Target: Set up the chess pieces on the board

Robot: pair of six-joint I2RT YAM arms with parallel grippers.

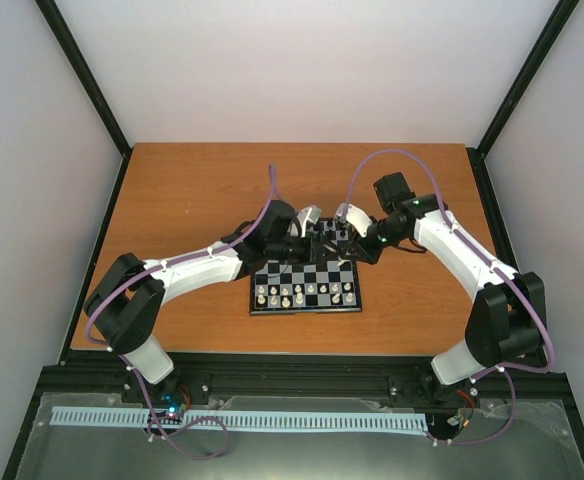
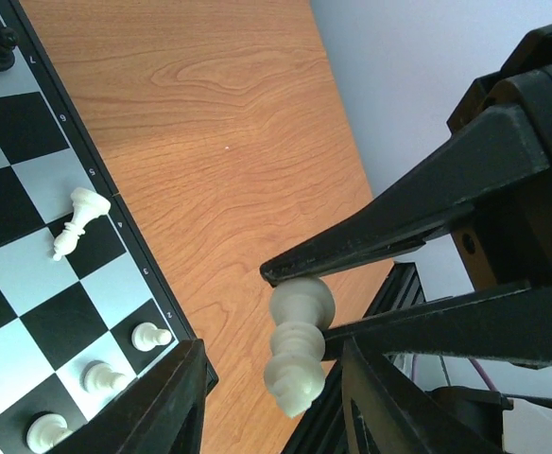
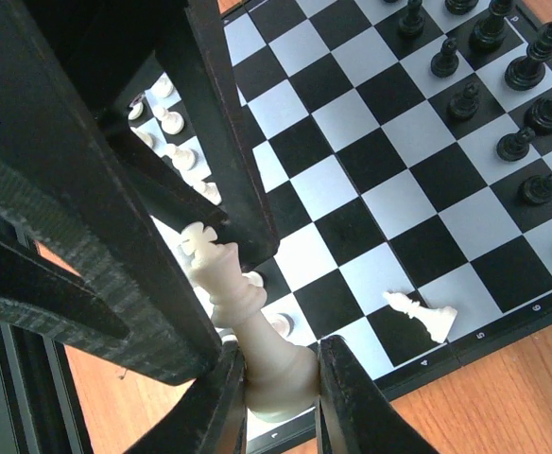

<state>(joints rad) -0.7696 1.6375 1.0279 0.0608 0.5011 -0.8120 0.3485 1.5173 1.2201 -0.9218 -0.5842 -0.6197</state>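
Both arms meet over the far edge of the board, mid-frame in the top view. Right gripper clamped on the base of a white king, held in the air at lower left of the right wrist view, over the board's edge squares. Left gripper has its fingers apart, straddling the king's head with a gap on each side; no contact that I can make out. Black pieces stand in ranks, upper right; small white pieces at lower left of the left wrist view; one toppled white piece lies on its side near the rim. Reads as a mid-air handover or regrip. Next: left fingers close on the stem before the right lets go; then king to its home square, upright; the toppled piece wants righting too.
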